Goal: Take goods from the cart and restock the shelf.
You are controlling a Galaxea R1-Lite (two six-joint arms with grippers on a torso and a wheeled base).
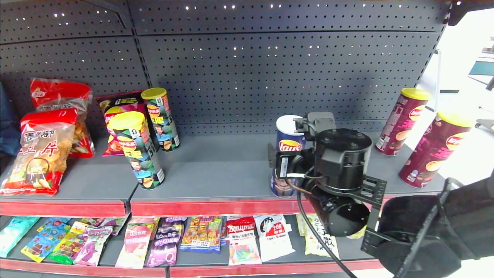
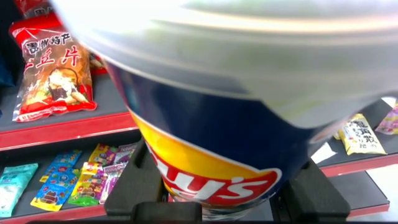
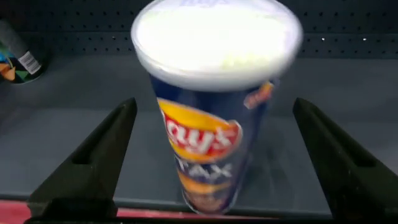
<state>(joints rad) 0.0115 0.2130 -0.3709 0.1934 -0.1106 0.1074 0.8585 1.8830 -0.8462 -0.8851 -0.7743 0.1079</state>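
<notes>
A blue chips can [image 1: 288, 143] with a white lid stands upright on the grey shelf [image 1: 216, 170], close to its red front edge. My right gripper [image 1: 290, 164] is at this can. In the right wrist view the blue can [image 3: 208, 143] sits between the two fingers of my right gripper [image 3: 214, 112], which is open, with a gap on each side. Another blue chips can [image 2: 211, 149] sits very close in the left wrist view, and my left gripper [image 2: 227, 196] is shut on its lower part, in front of the shelves.
Two green-patterned cans with yellow lids [image 1: 137, 148] and red snack bags [image 1: 40, 150] stand at the shelf's left. Two maroon cans [image 1: 403, 120] lean at the right end. The lower shelf [image 1: 270, 266] holds several flat snack packets. Bare shelf lies between the green cans and the blue one.
</notes>
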